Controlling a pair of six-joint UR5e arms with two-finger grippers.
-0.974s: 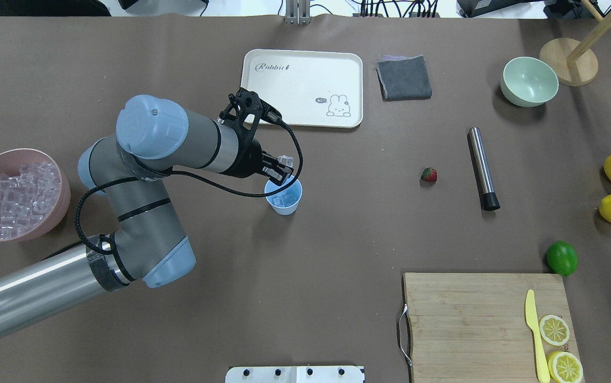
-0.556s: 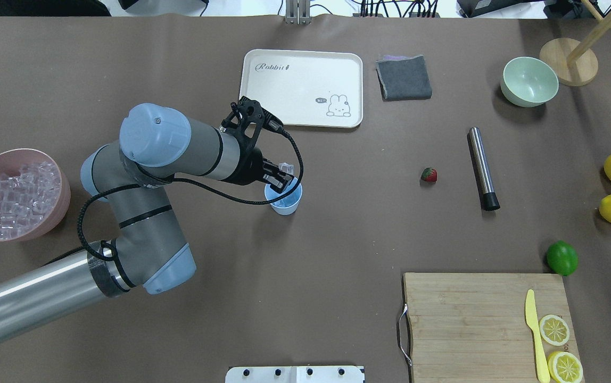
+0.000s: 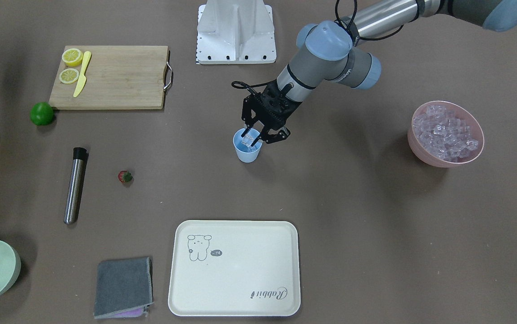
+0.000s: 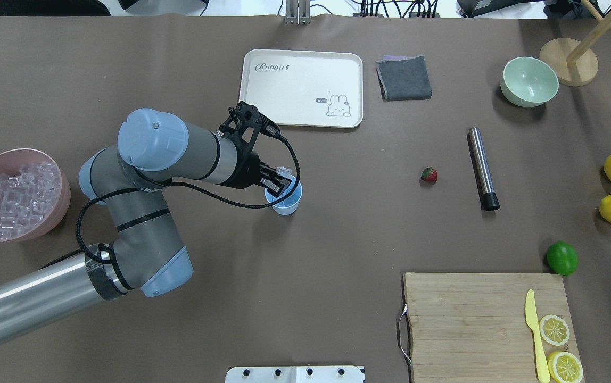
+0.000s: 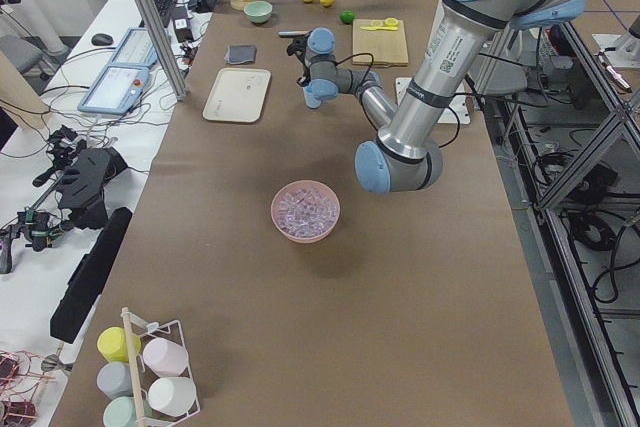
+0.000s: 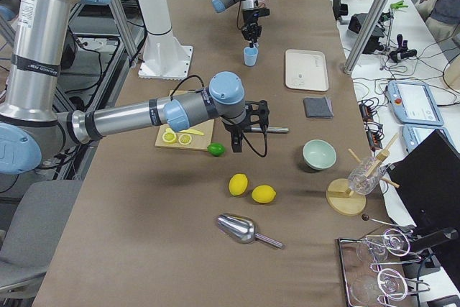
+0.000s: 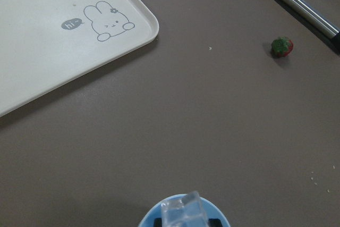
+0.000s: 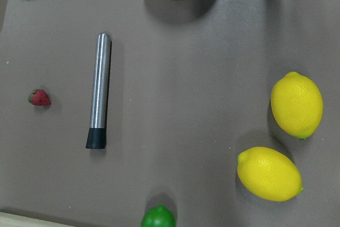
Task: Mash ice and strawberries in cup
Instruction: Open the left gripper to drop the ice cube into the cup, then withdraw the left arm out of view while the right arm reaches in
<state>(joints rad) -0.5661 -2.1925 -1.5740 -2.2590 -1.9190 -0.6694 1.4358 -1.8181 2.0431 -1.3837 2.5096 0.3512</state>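
Big brown table (image 4: 305, 250) in front of me, and the left arm (image 4: 178, 146) is the one stretched out across it, elbow high, wrist tipped down over the middle. The right arm (image 6: 129, 118) I only catch from the table's end. It hangs above the far stretch near the lemons, and from here I cannot tell whether the right gripper (image 6: 243, 141) is open or closed.

Cream tray (image 4: 284, 90) with the rabbit print sits beyond the action, well clear. Off to the left arm's side is the pink bowl (image 3: 441, 163), heaped with ice (image 3: 445, 132). A steel rod (image 4: 481, 165) with a black tip lies flat on the table.

Now the centre: the light-blue cup (image 3: 247, 154) stands upright, and the left gripper (image 3: 254, 135) is right over its mouth, fingertips down at the rim. It is starting to open around one ice cube (image 7: 183, 212), which sits at the cup's mouth, between the fingers.

The strawberry (image 4: 429, 174) lies on the bare table, well apart from the cup, between it and the rod and closer to the rod. Nothing is touching it.
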